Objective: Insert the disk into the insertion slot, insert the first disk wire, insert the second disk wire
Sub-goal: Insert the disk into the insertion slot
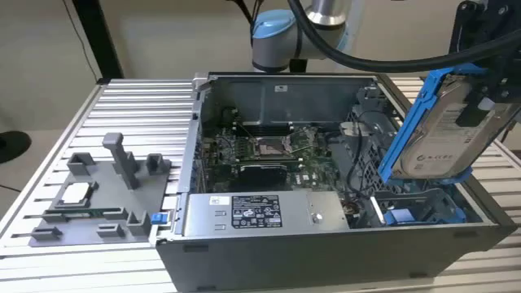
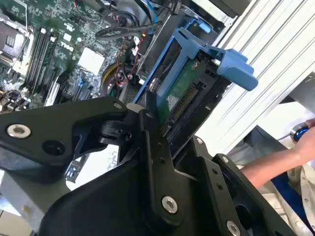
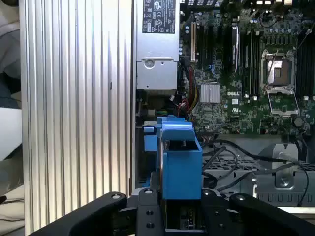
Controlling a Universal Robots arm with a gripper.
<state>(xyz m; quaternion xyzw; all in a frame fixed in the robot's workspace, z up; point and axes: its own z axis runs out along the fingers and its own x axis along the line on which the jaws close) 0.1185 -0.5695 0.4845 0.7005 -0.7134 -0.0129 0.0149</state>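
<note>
step 1: disk [image 1: 443, 131] not yet seated
gripper [image 1: 482, 101] fingers clamped on disk, tilted above insertion slot [image 1: 419, 210]; likely needs squaring to slot rails

The arm [image 1: 277, 33] rises at the back in the exterior view, and its wrist hangs high at that view's right. The gripper [image 1: 480, 107] points downward. Its black fingers [image 2: 152, 140] are clamped on the flat faces of the disk [image 1: 443, 131], holding it on edge, tilted and in the air.
</note>
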